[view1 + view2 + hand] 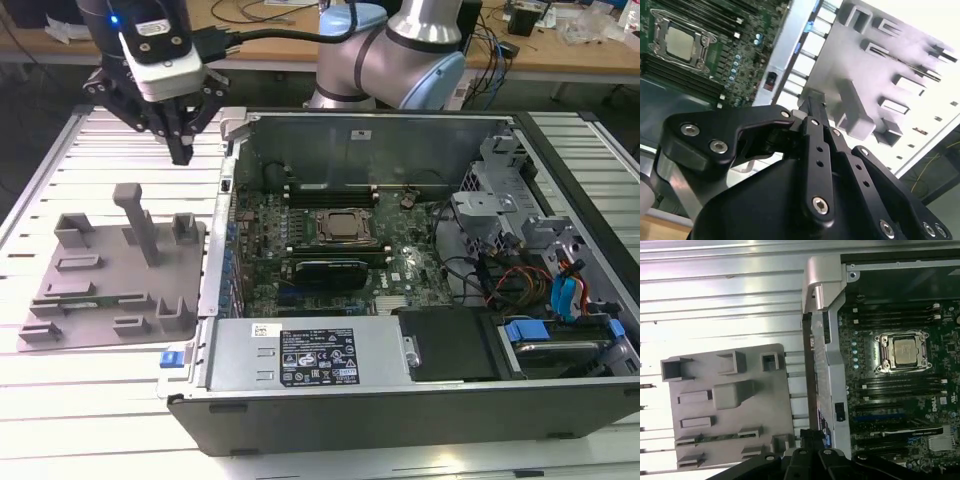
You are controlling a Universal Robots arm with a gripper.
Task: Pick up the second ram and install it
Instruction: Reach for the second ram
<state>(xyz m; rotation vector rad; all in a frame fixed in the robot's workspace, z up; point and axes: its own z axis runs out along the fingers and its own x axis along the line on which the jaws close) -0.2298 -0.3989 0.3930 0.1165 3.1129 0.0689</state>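
The hand (pixel 181 152) is seen clenched and empty above the bench (pixel 100 420), beside the computer case (pixel 420 400). The second ram (pixel 76 294) is seated in a slot of the grey tray (pixel 95 245), well apart from the hand. A clean pick is judged best served by the hand being opened and centred across the ram's long edges.

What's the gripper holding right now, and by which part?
Nothing: the gripper is empty, jaws shut, and the second ram lies in the grey tray.
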